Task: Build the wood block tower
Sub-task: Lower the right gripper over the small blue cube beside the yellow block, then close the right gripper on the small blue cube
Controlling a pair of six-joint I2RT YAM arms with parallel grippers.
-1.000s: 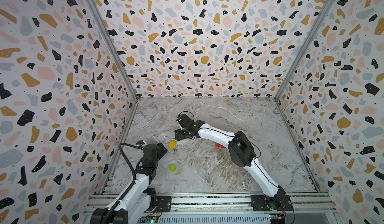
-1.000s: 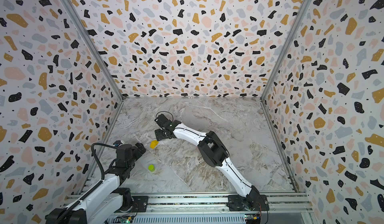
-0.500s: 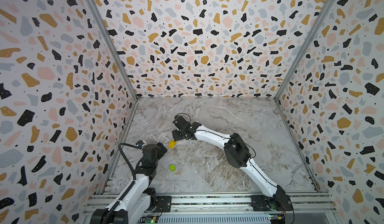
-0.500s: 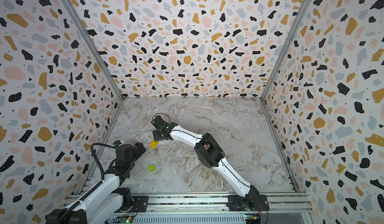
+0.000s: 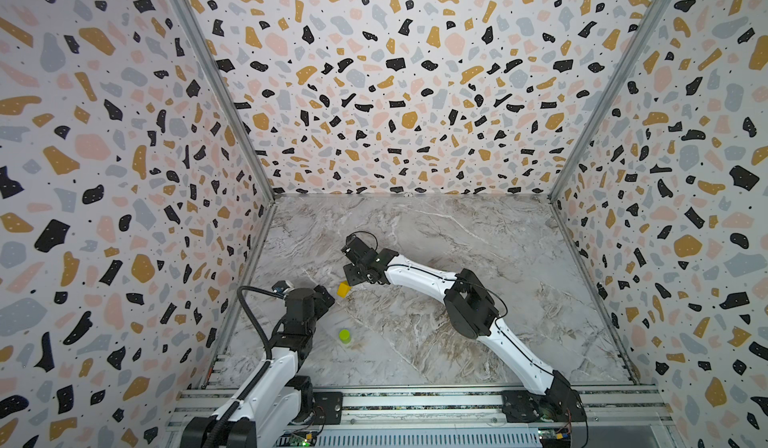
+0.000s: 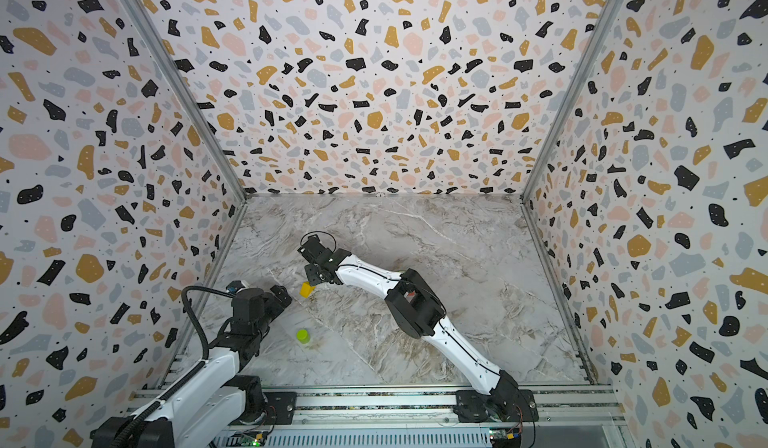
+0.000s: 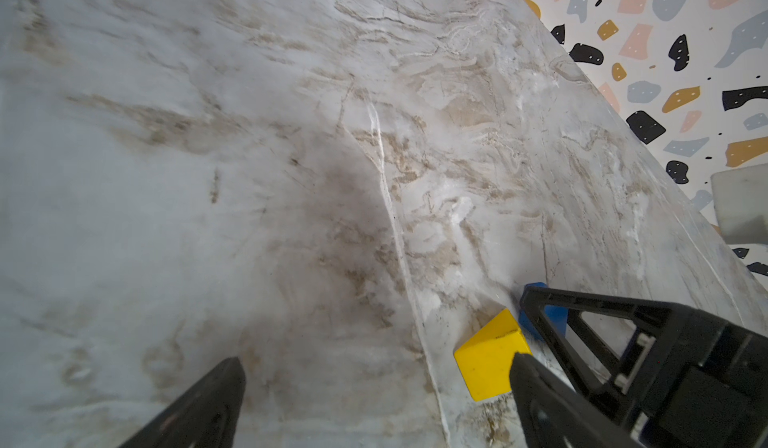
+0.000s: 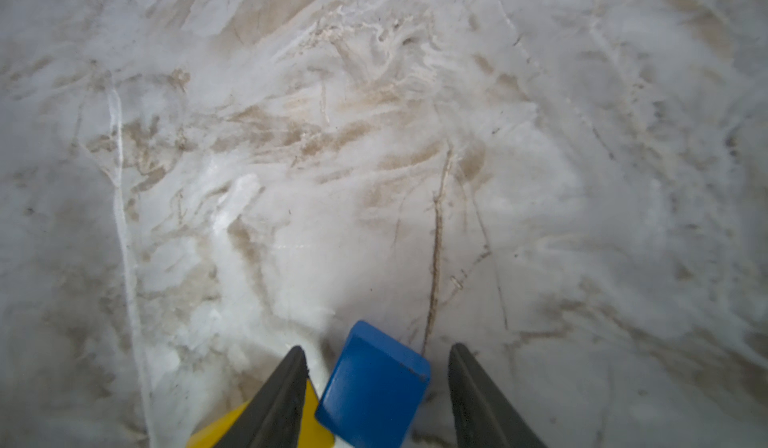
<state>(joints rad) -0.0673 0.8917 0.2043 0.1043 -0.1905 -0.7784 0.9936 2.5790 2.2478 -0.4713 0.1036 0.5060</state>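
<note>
The blue block [image 8: 374,387], a smooth painted slab with rounded corners, lies flat on the marbled counter [image 5: 457,238] just beside a yellow cube [image 7: 488,354]; no tower stands yet. The right fingers [image 8: 282,400] straddle it, spread, not yet pinching. It sits skewed, so squaring up before pinching seems wise. The left fingers [image 7: 199,408] gape wide nearby.

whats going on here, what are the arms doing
The right gripper straddles a blue block on the table, jaws open on either side, not yet gripping. A yellow block lies right beside it. The left gripper hangs open near the yellow block, holding nothing. A lime cylinder stands apart. Nothing is stacked yet.
</note>
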